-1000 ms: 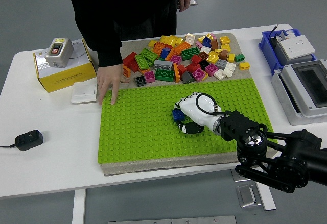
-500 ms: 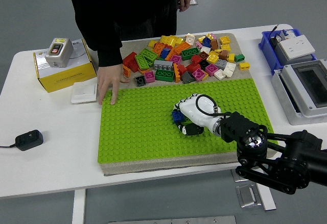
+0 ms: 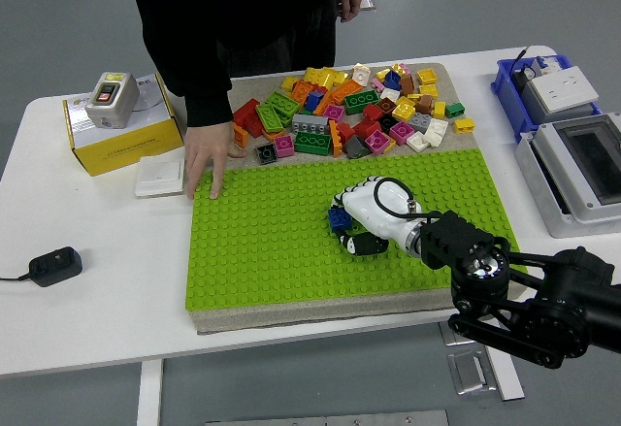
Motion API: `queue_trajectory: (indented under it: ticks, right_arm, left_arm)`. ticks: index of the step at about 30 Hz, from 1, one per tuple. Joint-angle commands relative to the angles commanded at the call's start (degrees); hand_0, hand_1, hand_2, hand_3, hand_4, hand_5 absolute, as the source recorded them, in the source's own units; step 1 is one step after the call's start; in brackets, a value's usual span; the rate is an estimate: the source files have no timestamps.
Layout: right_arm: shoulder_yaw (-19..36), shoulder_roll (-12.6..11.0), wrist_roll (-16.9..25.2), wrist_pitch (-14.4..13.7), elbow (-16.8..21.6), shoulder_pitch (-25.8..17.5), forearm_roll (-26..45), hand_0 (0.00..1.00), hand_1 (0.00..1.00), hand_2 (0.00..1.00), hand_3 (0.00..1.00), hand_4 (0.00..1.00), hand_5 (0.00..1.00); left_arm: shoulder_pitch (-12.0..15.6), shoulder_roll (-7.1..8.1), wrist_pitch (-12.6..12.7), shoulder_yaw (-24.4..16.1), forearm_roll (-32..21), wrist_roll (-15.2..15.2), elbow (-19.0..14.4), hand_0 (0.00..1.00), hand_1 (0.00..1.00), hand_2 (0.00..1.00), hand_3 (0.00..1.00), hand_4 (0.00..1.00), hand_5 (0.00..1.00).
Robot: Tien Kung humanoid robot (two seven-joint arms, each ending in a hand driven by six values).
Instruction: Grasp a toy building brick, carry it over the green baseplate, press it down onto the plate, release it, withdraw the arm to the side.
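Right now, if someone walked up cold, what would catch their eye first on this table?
The bright green baseplate filling the table's middle, with the robot's right hand curled on a blue brick near its centre. Behind it, a jumbled heap of coloured bricks lies on the far strip. At the plate's far left corner, a person's hand rests flat, beside a yellow box.

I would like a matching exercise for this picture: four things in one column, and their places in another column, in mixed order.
Things:
1. blue brick
2. yellow box
3. black adapter
4. person's hand

Places:
A. table's left edge
B. in the right robot hand, on the green baseplate
C. baseplate's far left corner
D. far left, beside a white square

Pairs: 1-B, 2-D, 3-A, 4-C
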Motion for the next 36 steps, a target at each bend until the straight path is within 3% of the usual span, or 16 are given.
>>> queue_trajectory:
  ticks: [36]
  right_arm:
    - [0.68,0.33,-0.26,-0.52,-0.47,-1.03,0.36,0.821,0.757,0.776,0.702,0.507,0.387]
  left_arm:
    - [0.02,-0.12,0.34,-0.11,0.20,-0.34,0.00,0.665,0.684,0.633,0.653,0.371,0.422]
